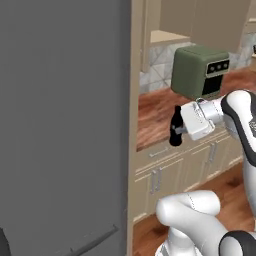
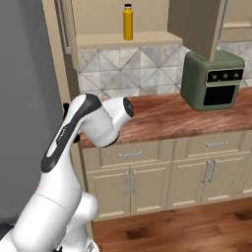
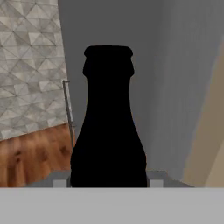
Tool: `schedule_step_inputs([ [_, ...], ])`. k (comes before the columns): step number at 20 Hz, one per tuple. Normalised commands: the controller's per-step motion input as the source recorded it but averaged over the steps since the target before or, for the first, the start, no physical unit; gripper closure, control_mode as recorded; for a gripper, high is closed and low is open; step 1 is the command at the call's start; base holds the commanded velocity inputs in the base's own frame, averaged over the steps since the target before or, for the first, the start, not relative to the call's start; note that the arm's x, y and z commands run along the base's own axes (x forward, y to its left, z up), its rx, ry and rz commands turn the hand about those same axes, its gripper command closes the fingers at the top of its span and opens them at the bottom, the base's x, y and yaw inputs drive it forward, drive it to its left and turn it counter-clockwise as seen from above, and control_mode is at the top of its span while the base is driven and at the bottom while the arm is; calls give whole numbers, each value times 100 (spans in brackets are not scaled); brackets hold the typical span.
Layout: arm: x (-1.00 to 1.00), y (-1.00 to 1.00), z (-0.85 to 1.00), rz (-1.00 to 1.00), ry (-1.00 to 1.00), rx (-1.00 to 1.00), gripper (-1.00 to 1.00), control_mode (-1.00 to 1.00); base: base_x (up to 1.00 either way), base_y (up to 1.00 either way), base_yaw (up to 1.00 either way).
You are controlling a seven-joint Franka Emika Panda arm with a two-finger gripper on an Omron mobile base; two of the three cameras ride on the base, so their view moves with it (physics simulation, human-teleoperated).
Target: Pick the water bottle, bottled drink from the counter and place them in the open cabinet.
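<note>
Black, slim, soda-shaped bottled drink [image 3: 108, 127] with a long narrow neck: rigid and light by the look of it, probably smooth and slippery on the shoulder, top-heavy if taken too high on the neck. Best taken low on the wide lower body, where flat contact comes easiest; likely to twist or slide if squeezed at the taper. Possibly breakable if glass, though the material cannot be told from these renderings.

Sits right now between the jaws of the two-finger pincer [image 1: 176, 131], clenched on the lower body, neck rising upright past the fingers in the hand view. Held clear of the reddish-brown wood-grain counter [image 2: 167, 115], near its left front edge and close beside the tall grey panel [image 1: 60, 125] at the left. Seen dark against the white hand in the left base view, bottom hanging a little below the counter's front lip in that picture, though true height is hard to judge.

Yellow cylindrical water bottle [image 2: 128, 22] with black cap already upright on the plain beige shelf of the open cabinet [image 2: 123, 40], well above and behind the held drink. Judged stiffer in the hand and wider to grasp than the black one. Green boxy toaster oven [image 2: 211, 81] farther right on the counter, well apart from both.

Remaining by judgement: lift, carry up to the shelf, set down beside the yellow one without knocking it.
</note>
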Motion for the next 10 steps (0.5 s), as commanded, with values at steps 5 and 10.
schedule_step_inputs([
  [5,0,0,0,0,0,0,100,100,19,-39,29],
  [10,0,0,0,0,0,0,100,100,13,-59,17],
])
